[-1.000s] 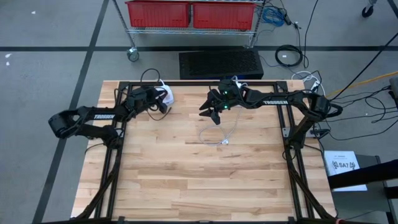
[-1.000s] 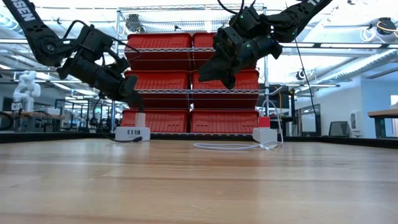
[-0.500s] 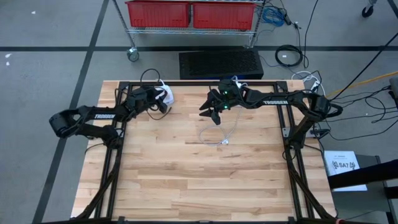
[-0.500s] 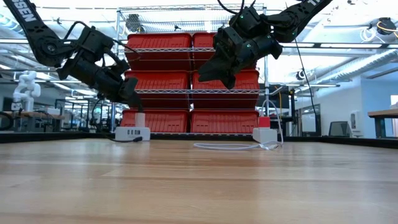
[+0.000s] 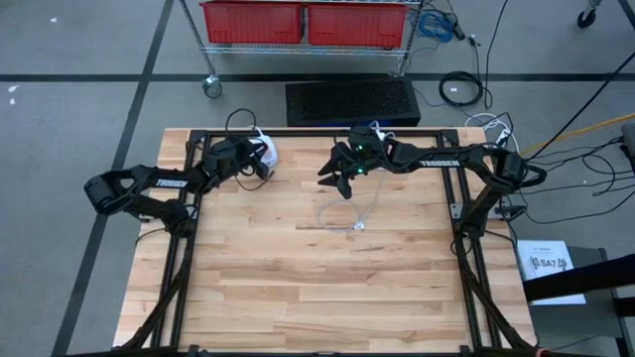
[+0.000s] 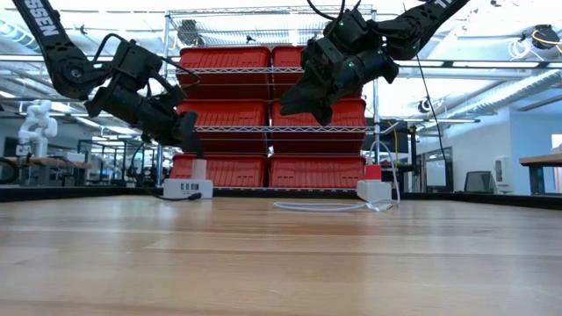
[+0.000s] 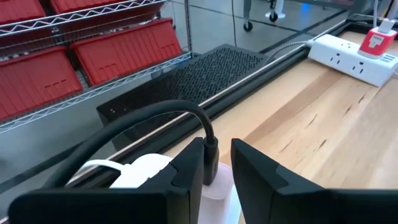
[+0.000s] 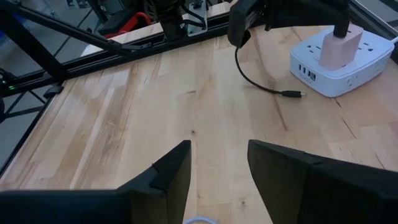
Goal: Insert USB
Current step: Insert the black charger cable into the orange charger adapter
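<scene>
A white power strip point(image 5: 264, 153) lies at the table's far left with a pale pink adapter point(image 8: 341, 48) standing in it. A black cable plug point(image 7: 211, 155) points down at the adapter's top; the cable's other end point(image 8: 297, 94) lies loose on the wood. My left gripper point(image 7: 217, 149) is open just above the adapter, one finger on each side of the black plug. My right gripper point(image 5: 333, 184) hangs open and empty high over the table's far middle. A white cable point(image 5: 352, 220) lies slack on the wood below it. My left gripper comes at the black plug point(image 7: 211, 163) slanting down from the table's left. One finger point(image 7: 186, 171) stands right beside the plug and a gap shows at the other. I cannot tell whether it touches the plug.
A second white power strip point(image 7: 357, 53) with a red plug in it lies at the far edge behind my right gripper. Black frame rails point(image 5: 298, 132) run along the table's far edge and sides. Bare wood spreads toward the near edge.
My left arm has leaned a little farther toward the power strip; its gripper stays over the adapter.
</scene>
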You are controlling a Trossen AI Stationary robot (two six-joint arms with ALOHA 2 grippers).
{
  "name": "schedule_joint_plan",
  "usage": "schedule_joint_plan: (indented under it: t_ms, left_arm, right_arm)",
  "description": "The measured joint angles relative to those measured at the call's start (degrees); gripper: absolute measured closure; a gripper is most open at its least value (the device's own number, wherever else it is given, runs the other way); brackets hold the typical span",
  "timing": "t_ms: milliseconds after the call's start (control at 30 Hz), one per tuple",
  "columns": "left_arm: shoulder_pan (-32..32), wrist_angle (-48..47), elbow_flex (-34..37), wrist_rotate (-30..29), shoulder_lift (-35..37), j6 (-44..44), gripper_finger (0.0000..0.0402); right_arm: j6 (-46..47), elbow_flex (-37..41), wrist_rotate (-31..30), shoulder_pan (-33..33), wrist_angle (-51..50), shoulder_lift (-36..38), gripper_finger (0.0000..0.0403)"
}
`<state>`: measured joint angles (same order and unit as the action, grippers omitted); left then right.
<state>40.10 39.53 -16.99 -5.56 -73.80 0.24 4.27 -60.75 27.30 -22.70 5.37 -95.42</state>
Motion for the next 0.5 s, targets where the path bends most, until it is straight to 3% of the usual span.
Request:
schedule_joint_plan:
  t_ms: [500]
  left_arm:
    - [1.57, 0.04, -0.06, 1.01, -2.78, 0.12, 0.0316]
  right_arm:
    - [-0.50, 0.00, -0.01, -0.02, -0.02, 0.00, 0.0252]
